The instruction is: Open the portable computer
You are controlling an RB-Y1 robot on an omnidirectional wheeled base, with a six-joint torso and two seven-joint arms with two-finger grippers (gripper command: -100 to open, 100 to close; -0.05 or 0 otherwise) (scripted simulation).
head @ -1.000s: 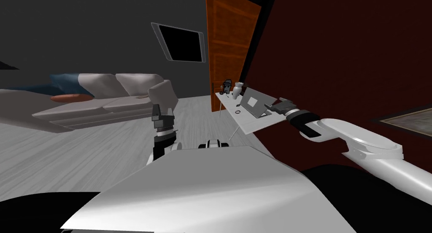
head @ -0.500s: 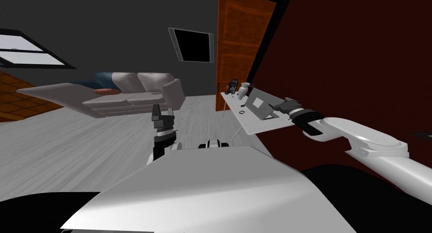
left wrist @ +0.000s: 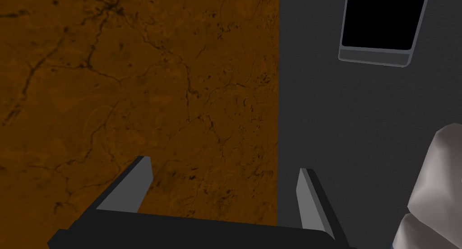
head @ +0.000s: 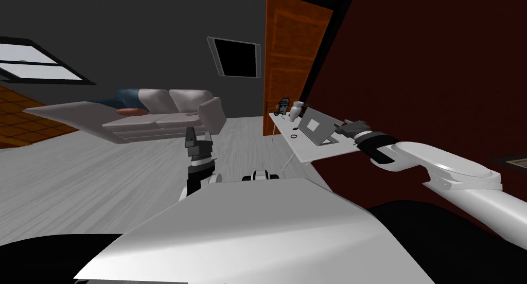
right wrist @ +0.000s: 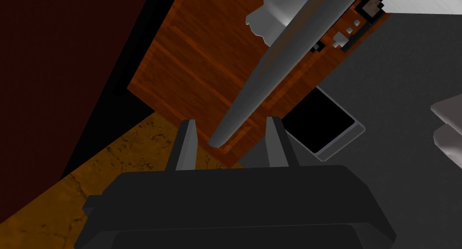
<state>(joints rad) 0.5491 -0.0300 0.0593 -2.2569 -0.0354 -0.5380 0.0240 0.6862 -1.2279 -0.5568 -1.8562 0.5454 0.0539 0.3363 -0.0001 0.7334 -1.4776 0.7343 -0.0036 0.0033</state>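
Observation:
The laptop (head: 315, 126) is grey and stands part open on a white table (head: 319, 151) against the dark red wall. My right gripper (head: 339, 127) reaches to its lid from the right. In the right wrist view the lid's thin grey edge (right wrist: 279, 57) runs down between the two fingers of the right gripper (right wrist: 230, 121). A small gap shows on each side, so the fingers stand open. My left gripper (head: 198, 134) is raised in front of my chest, away from the table. It is open with nothing between its fingers (left wrist: 223, 165).
A white vase (head: 296, 111), a small dark object (head: 281, 106) and a dark ring (head: 293, 136) share the table beyond the laptop. An orange door (head: 291, 54) stands behind the table. A grey sofa (head: 164, 113) lies far left across the pale floor.
My head view swung early in the second, bringing a window into sight at the left. My right hand has stayed at the laptop's lid, edging slightly back to the right. The left arm has not moved.

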